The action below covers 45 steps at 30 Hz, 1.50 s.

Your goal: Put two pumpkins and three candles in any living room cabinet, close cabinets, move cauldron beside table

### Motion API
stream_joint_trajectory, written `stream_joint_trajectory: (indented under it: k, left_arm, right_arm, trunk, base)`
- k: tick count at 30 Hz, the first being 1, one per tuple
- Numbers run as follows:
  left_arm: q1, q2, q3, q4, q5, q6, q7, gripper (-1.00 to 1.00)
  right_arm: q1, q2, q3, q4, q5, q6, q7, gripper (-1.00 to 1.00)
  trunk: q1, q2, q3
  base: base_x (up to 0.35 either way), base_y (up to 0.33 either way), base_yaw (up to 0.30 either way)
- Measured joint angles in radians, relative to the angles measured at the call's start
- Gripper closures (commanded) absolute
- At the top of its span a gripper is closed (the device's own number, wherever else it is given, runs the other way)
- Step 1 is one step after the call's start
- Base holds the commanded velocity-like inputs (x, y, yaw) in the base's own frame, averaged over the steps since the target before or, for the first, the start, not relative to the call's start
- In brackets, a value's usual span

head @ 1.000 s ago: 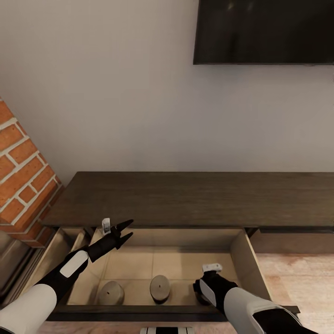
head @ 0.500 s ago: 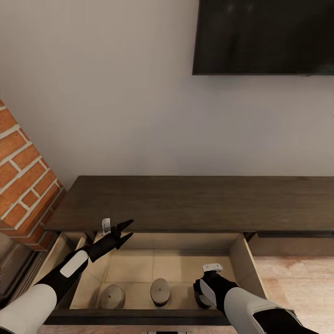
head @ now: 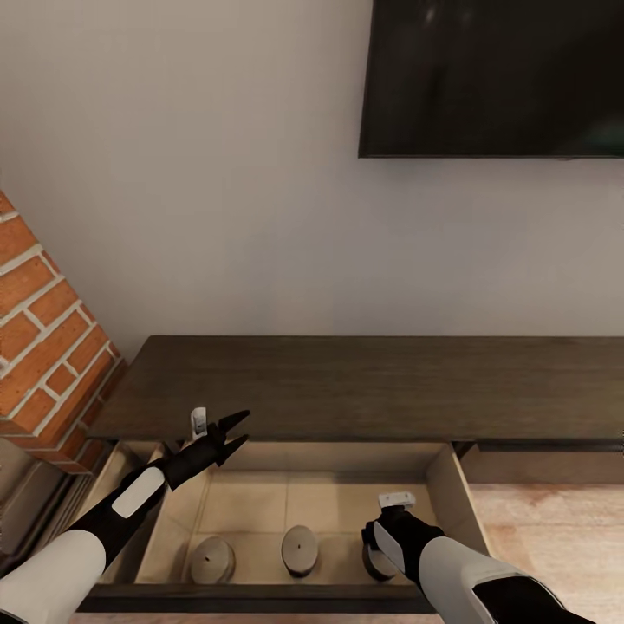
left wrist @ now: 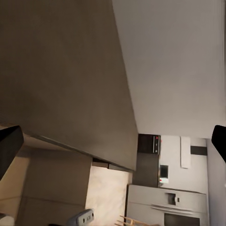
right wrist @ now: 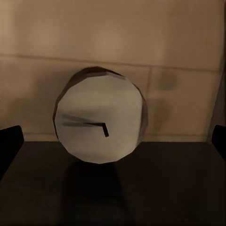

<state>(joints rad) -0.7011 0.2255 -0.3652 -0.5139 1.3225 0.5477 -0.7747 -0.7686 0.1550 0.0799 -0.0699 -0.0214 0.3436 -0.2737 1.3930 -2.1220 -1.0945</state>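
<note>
while the cabinet [head: 364,386] stands against the pale wall with its drawer [head: 451,494] pulled out, three candles lie in a row on the beige drawer floor near the front edge: the left candle [head: 212,559], the middle candle [head: 300,549], and the right candle [head: 379,563], partly hidden behind the right gripper [head: 374,544]. the right gripper hangs just above that candle; in the right wrist view the candle [right wrist: 101,121] sits between widely parted fingertips, not gripped. the left gripper [head: 238,431] hovers over the drawer's back left corner, fingers spread, holding nothing. a dark tv [head: 494,78] hangs on the wall above, and a brick column [head: 43,338] stands at the left.
</note>
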Motion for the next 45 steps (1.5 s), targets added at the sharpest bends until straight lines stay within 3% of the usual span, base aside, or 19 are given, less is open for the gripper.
stream_joint_trajectory:
  k: [5, 9, 10, 12, 13, 14, 15, 18, 19, 22, 25, 30, 45]
  left_arm:
    - [0.0, 0.0, 0.0, 0.0, 0.0, 0.0, 0.0, -1.0]
    - [0.0, 0.0, 0.0, 0.0, 0.0, 0.0, 0.0, -1.0]
    - [0.0, 0.0, 0.0, 0.0, 0.0, 0.0, 0.0, -1.0]
    - [0.0, 0.001, 0.0, 0.0, 0.0, 0.001, 0.0, -1.0]
    - [0.0, 0.002, 0.0, 0.0, 0.0, 0.002, 0.0, -1.0]
    - [0.0, 0.002, 0.0, 0.0, 0.0, 0.002, -0.001, -1.0]
    - [0.0, 0.003, 0.001, 0.0, 0.0, 0.003, -0.001, -1.0]
    - [0.0, 0.009, 0.002, 0.0, 0.003, 0.005, -0.004, -1.0]
    - [0.0, 0.016, 0.003, 0.0, 0.005, 0.006, -0.005, -1.0]
    - [0.0, 0.019, 0.003, 0.0, 0.006, 0.007, -0.006, -1.0]
    - [0.0, 0.022, 0.003, 0.0, 0.006, 0.008, -0.006, -1.0]
    - [0.0, 0.022, 0.003, 0.0, 0.006, 0.008, -0.006, -1.0]
    - [0.0, 0.018, 0.003, 0.0, 0.006, 0.001, -0.005, -1.0]
  right_arm:
    - [0.0, -0.002, 0.002, -0.008, 0.002, 0.0, 0.002, -1.0]
    - [-0.001, -0.039, 0.004, -0.013, 0.002, 0.003, 0.126, -1.0]
    - [-0.002, -0.062, 0.005, -0.018, 0.003, 0.006, 0.215, -1.0]
    - [-0.002, -0.084, 0.005, -0.031, 0.004, 0.009, 0.297, -1.0]
    - [-0.003, -0.114, 0.006, -0.053, 0.006, 0.02, 0.384, -1.0]
    - [-0.003, -0.127, 0.006, -0.061, 0.005, 0.026, 0.414, -1.0]
    - [-0.003, -0.162, 0.006, -0.087, 0.005, 0.06, 0.49, -1.0]
    - [-0.003, -0.229, 0.007, -0.143, 0.007, 0.138, 0.634, -1.0]
    - [-0.003, -0.273, 0.008, -0.17, 0.019, 0.159, 0.726, -1.0]
    - [-0.003, -0.318, 0.007, -0.198, 0.044, 0.168, 0.829, -1.0]
    - [-0.003, -0.368, 0.007, -0.257, 0.123, 0.172, 0.983, -1.0]
    - [-0.003, -0.391, 0.006, -0.286, 0.164, 0.173, 1.038, -1.0]
    - [-0.003, -0.396, 0.006, -0.29, 0.17, 0.173, 1.048, -1.0]
  trunk:
    - [-0.019, 0.035, 0.016]
    - [-0.034, 0.063, 0.028]
    - [-0.038, 0.07, 0.031]
    - [-0.046, 0.084, 0.038]
    - [-0.05, 0.091, 0.041]
    - [-0.054, 0.098, 0.044]
    - [-0.058, 0.105, 0.047]
    - [-0.069, 0.126, 0.056]
    - [-0.073, 0.133, 0.06]
    - [-0.084, 0.154, 0.069]
    - [-0.096, 0.175, 0.078]
    - [-0.115, 0.21, 0.094]
    - [-0.172, 0.315, 0.141]
  base:
    - [0.0, 0.0, 0.0]
    - [0.0, 0.0, 0.0]
    - [0.0, 0.0, 0.0]
    - [0.0, 0.0, 0.0]
    - [0.0, 0.0, 0.0]
    - [0.0, 0.0, 0.0]
    - [0.0, 0.0, 0.0]
    - [0.0, 0.0, 0.0]
    - [0.0, 0.0, 0.0]
    - [0.0, 0.0, 0.0]
    - [-0.039, 0.0, 0.0]
    - [-0.245, 0.0, 0.0]
    - [-0.228, 0.0, 0.0]
